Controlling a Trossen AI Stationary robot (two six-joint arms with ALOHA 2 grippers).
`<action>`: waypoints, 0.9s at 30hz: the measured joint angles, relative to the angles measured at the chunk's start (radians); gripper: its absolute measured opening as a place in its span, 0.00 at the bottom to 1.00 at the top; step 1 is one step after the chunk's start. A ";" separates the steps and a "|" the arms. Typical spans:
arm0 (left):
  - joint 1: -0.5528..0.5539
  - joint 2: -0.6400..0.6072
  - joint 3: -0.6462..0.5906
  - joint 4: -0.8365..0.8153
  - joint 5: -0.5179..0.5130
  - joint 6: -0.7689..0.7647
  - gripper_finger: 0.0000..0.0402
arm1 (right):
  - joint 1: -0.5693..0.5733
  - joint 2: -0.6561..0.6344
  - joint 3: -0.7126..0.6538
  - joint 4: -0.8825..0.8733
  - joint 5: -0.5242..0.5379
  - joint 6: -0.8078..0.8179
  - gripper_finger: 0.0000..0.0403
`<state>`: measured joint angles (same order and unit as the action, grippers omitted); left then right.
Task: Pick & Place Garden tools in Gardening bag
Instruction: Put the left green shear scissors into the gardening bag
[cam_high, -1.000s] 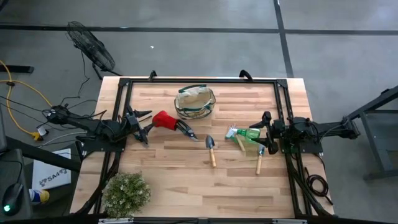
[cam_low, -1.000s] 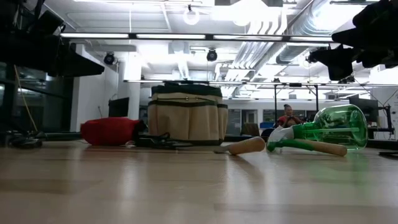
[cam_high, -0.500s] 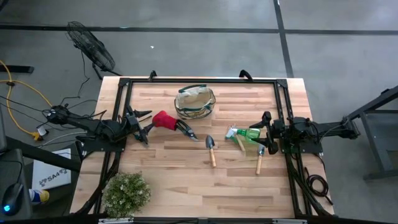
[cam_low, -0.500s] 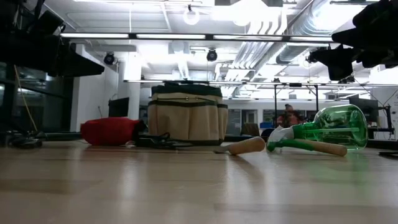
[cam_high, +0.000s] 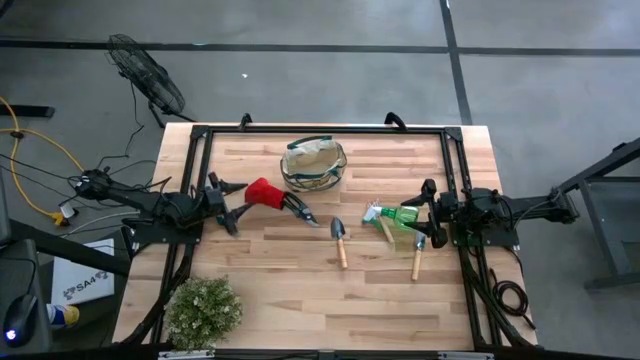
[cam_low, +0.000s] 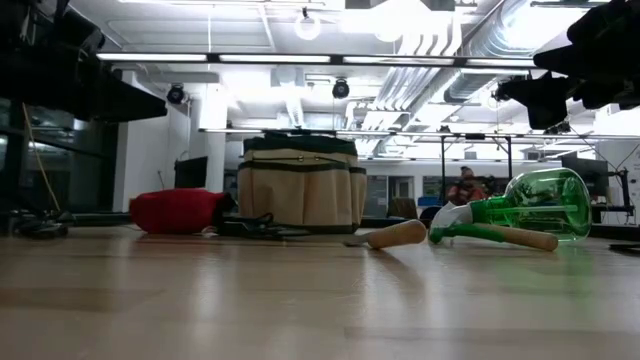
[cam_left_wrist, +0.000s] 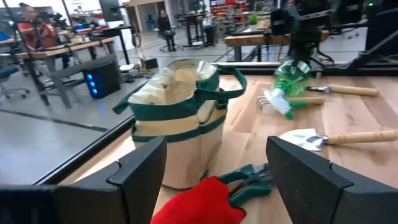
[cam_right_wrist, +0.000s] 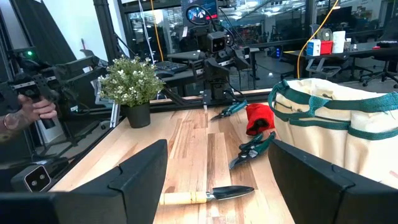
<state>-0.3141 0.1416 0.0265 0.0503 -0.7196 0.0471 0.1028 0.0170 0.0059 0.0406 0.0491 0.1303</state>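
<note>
Left pincer (cam_high: 226, 204): fingers spread wide and empty, well above the worktop (cam_high: 270, 290), aimed at the red cloth by the pruning shears (cam_high: 276, 198) and just short of it.
Pruning shears: lying flat just in front of the gardening bag (cam_high: 313, 165); in the left wrist view the red cloth (cam_left_wrist: 199, 202) sits between the two fingers, not yet touched.
Right pincer (cam_high: 432, 222): also wide and empty, hovering at the right side beside the green sprayer (cam_high: 398, 215).
Other tools: a wire rake (cam_high: 380, 222) lies against the sprayer, one trowel (cam_high: 340, 240) near the middle, a second trowel (cam_high: 417, 257) below the right pincer.
Bag: upright toward the far edge, mouth open, no tools seen inside.
Step in hand: the first pick, left arm approaching the shears.
Next move: ease forward and down until the green handles lie between the fingers, close, lift, then carry to the bag's mouth.
Aside: a potted plant (cam_high: 203, 311) stands at the near left corner, well apart.
</note>
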 joint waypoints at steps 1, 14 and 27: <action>0.000 0.000 0.000 0.000 0.014 0.000 0.67 | 0.000 0.000 0.000 0.000 0.000 0.000 0.67; 0.000 0.000 0.000 0.063 0.223 -0.002 0.67 | 0.000 0.000 0.000 0.000 0.000 0.000 0.67; 0.000 0.010 0.063 -0.031 0.036 -0.044 0.67 | 0.000 0.000 0.000 0.000 0.000 0.000 0.67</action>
<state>-0.3141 0.1519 0.0894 0.0192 -0.6833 0.0032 0.1026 0.0166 0.0057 0.0406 0.0494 0.1303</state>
